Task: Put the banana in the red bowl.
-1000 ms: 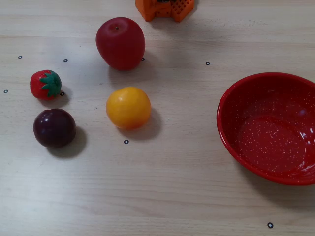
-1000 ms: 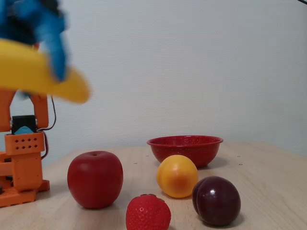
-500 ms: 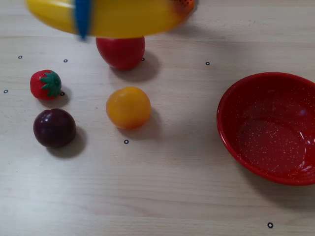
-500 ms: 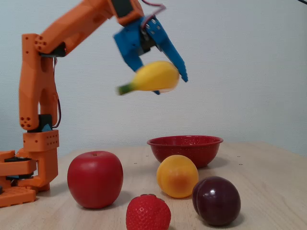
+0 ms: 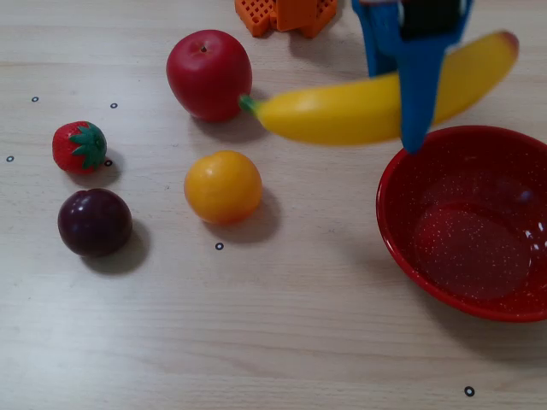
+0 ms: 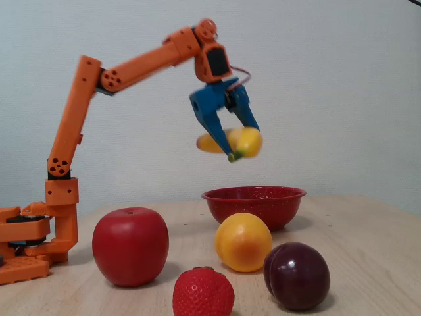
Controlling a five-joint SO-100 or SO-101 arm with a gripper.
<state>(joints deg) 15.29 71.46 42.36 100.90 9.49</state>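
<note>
The yellow banana [image 5: 342, 108] hangs in the air, gripped across its middle by my blue gripper [image 5: 402, 128], which is shut on it. Its green stem end points left toward the apple and its orange-red tip points right. In the side-on fixed view the banana [image 6: 242, 141] is held well above the table, over the near-left rim of the red bowl [image 6: 254, 203], with the gripper [image 6: 230, 148] pointing down. Seen from above, the red bowl [image 5: 427, 273] sits at the right, empty, speckled white inside.
On the table stand a red apple [image 5: 209, 74], a round orange fruit [image 5: 223, 187], a dark plum [image 5: 94, 222] and a strawberry [image 5: 79, 147]. The orange arm base [image 6: 29, 243] sits at the back left of the side-on view.
The arm has swung the banana from above the apple toward the bowl and lowered it. The fruits and the bowl have not moved.
</note>
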